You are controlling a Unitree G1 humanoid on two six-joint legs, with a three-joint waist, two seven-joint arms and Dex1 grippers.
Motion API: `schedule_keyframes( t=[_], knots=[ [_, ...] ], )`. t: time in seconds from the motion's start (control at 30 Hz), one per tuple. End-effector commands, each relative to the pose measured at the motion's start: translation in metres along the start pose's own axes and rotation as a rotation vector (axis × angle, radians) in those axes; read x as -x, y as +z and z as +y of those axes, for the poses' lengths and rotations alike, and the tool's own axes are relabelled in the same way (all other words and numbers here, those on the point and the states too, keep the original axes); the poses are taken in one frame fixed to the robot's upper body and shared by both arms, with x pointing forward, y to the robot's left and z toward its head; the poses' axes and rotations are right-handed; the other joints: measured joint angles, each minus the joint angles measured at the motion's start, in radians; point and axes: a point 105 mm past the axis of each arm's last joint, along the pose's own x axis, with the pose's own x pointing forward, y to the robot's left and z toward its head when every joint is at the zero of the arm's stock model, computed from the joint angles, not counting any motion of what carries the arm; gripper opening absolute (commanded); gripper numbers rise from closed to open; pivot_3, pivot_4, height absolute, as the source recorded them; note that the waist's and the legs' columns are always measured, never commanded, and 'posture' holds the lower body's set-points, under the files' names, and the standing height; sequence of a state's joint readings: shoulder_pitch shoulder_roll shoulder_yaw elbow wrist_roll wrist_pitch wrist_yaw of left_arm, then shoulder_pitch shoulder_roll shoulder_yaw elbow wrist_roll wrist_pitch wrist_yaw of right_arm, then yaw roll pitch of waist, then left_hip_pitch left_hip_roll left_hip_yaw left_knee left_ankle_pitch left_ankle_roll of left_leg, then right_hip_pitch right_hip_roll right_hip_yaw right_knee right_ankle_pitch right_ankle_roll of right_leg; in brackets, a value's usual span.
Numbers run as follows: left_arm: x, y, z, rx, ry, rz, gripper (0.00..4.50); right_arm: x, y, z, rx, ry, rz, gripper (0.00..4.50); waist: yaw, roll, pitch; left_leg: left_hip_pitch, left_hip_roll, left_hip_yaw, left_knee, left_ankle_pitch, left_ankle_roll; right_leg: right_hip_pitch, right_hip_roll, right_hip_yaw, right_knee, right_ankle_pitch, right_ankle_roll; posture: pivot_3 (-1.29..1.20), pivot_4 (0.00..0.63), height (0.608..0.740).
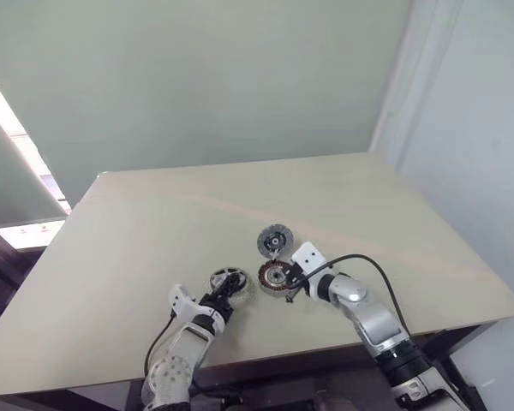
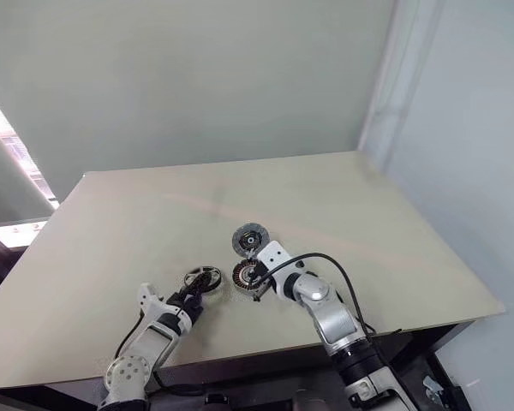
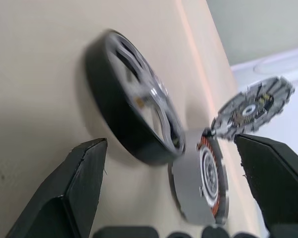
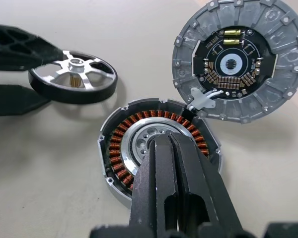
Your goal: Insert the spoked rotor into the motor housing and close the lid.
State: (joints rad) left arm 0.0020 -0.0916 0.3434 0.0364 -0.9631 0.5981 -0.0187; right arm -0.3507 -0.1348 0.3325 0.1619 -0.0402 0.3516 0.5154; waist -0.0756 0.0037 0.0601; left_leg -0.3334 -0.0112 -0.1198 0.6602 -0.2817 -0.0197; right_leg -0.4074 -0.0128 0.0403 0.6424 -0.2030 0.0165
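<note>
Early stage, nothing assembled yet. Rotor (image 4: pixel 73 75) lies flat on the desk (image 1: pixel 137 240), just left of the housing (image 4: pixel 156 144) and apart from it, so insertion is not done. Housing sits open, copper windings w/ silvery centre exposed; lid (image 4: pixel 240 57) is swung off to its far side, inner face up showing a small circuit board, and the two appear joined at a small metal tab on the rim, though it's hard to be sure that is a hinge. Left tool (image 3: pixel 179 168) is wide open, one finger (image 3: pixel 72 188) either side of the rotor w/o touching it, lined up as if for a pick; no grip yet. Right tool (image 4: pixel 176 163) is fully closed, empty, its tips over the housing's centre, prob. pressing down to steady it, but contact can't be confirmed from these views. Left to do, by my read: close on rotor, lift, seat it over the housing centre once the right tool clears off, then fold lid over and shut. Both main steps remain. Labels: no readable brand or text anywhere; the board on the lid carries tiny components, any markings too small to read.
</note>
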Motion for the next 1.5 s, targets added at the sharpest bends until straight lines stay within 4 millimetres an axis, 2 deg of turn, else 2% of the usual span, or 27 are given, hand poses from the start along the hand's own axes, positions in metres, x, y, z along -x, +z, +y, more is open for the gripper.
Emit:
schedule_keyframes(
  t=[0.03, 0.27, 0.37, 0.6, 0.73, 0.97, 1.1, 1.23, 1.5],
  knots=[
    [-0.004, 0.002, 0.005, 0.063, 0.048, -0.058, 4.42, 0.003, 0.021, -0.006, 0.023, -0.024, -0.069, 0.00, 0.000, 0.000, 0.000, 0.000, 0.000, 0.000, 0.000, 0.000, 0.000, 0.000, 0.000, 0.000, 0.000, 0.000, 0.000, 0.00, 0.000, 0.740],
    [-0.008, 0.000, 0.007, 0.042, 0.065, -0.049, 4.42, 0.003, 0.021, -0.007, 0.019, -0.031, -0.070, 0.00, 0.000, 0.000, 0.000, 0.000, 0.000, 0.000, 0.000, 0.000, 0.000, 0.000, 0.000, 0.000, 0.000, 0.000, 0.000, 0.00, 0.000, 0.740],
    [-0.008, 0.001, 0.008, 0.032, 0.075, -0.055, 3.84, 0.003, 0.021, -0.008, 0.018, -0.034, -0.071, 0.00, 0.000, 0.000, 0.000, 0.000, 0.000, 0.000, 0.000, 0.000, 0.000, 0.000, 0.000, 0.000, 0.000, 0.000, 0.000, 0.00, 0.000, 0.740],
    [-0.008, 0.001, 0.012, 0.028, 0.093, -0.061, 1.36, 0.004, 0.021, -0.009, 0.015, -0.039, -0.071, 0.00, 0.000, -0.001, 0.000, -0.003, 0.000, 0.000, -0.002, -0.001, -0.001, -0.002, 0.000, 0.000, -0.001, 0.000, 0.000, 0.00, 0.000, 0.740],
    [-0.008, 0.001, 0.012, 0.025, 0.092, -0.061, 0.81, 0.003, 0.021, -0.009, 0.013, -0.042, -0.069, 0.00, -0.001, -0.001, 0.000, -0.003, 0.000, 0.001, -0.003, -0.002, -0.002, -0.002, 0.000, 0.001, -0.002, 0.000, 0.000, 0.00, 0.000, 0.740],
    [-0.006, 0.002, 0.001, 0.017, 0.007, -0.058, 0.81, 0.004, 0.020, -0.009, 0.010, -0.044, -0.066, 0.00, 0.000, -0.002, 0.000, -0.001, 0.000, 0.001, -0.006, -0.002, -0.002, -0.003, 0.000, 0.001, -0.002, 0.000, 0.000, 0.00, 0.000, 0.740],
    [0.003, 0.004, -0.024, 0.055, -0.187, -0.058, 0.81, 0.004, 0.018, -0.010, 0.009, -0.048, -0.063, 0.00, 0.001, -0.002, 0.000, -0.002, 0.000, 0.001, -0.007, -0.002, -0.002, -0.003, -0.001, 0.001, -0.003, 0.000, 0.000, 0.00, 0.000, 0.740],
    [0.013, -0.003, -0.052, 0.116, -0.371, 0.019, 0.81, 0.006, 0.017, -0.011, 0.004, -0.059, -0.061, 0.00, 0.002, -0.005, 0.002, -0.008, -0.001, 0.001, -0.006, -0.002, -0.002, -0.009, -0.001, 0.001, -0.003, 0.000, 0.000, 0.00, 0.000, 0.740],
    [0.015, -0.014, -0.068, 0.196, -0.468, 0.108, 0.81, 0.012, 0.012, -0.019, 0.020, -0.099, -0.037, 0.00, 0.004, -0.005, 0.002, -0.009, -0.001, 0.001, -0.006, -0.002, -0.002, -0.009, -0.001, 0.001, -0.003, 0.000, 0.000, 0.00, 0.000, 0.740]
  ],
)
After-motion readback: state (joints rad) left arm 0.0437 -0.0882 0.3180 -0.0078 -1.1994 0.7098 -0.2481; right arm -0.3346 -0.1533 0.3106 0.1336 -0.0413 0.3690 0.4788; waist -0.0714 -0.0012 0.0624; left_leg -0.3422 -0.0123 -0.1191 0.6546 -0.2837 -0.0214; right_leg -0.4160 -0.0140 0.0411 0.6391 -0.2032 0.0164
